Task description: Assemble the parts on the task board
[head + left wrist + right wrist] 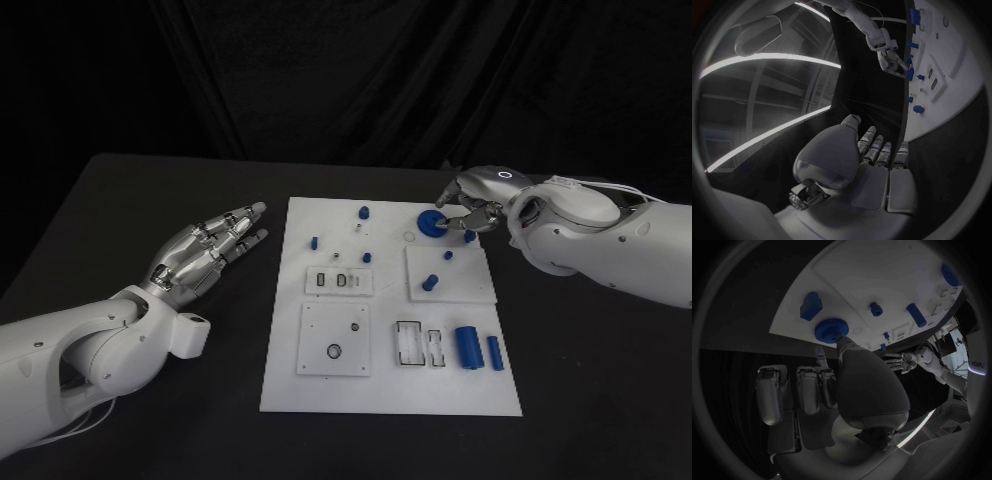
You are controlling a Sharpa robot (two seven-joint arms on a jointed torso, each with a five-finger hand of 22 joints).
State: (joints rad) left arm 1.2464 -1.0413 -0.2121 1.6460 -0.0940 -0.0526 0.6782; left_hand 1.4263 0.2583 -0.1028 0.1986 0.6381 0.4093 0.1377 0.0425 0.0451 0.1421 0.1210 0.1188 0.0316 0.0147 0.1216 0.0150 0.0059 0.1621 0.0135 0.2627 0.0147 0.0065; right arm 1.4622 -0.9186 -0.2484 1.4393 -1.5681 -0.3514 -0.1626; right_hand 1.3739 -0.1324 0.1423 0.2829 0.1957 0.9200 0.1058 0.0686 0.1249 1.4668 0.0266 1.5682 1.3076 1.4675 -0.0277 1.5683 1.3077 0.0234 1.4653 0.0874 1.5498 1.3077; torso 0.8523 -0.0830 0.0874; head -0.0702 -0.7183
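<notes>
Right hand [469, 208] at the far right part of the white task board [325, 390], fingertips at a round blue gear [433, 222] with a ribbed rim. In the right wrist view, thumb [846, 342] touching the gear's edge and another fingertip [820, 354] just beside it, the remaining fingers curled in and side by side below. Whether fully pinched or only touched at the rim: cannot tell for sure; judged not yet gripped.

Gear sitting on the board, near a small blue block [810, 305] and a short blue peg [875, 309]. Larger blue cylinder [467, 346] and slimmer one [495, 352] lying at the near right, beside outlined slots [421, 345].

Left hand [214, 248] off the board on the black table [144, 190], fingers stretched out and slightly apart, holding nothing.

Likely risks from here: a shallow grip on the ribbed rim slipping, letting the gear tilt or roll off toward the table edge. Lifting at an angle jamming the gear on whatever post sits beneath. Sideways drift knocking the neighbouring block or peg out of place. Nothing steadying the board, so a hard pull possibly shifting it.
</notes>
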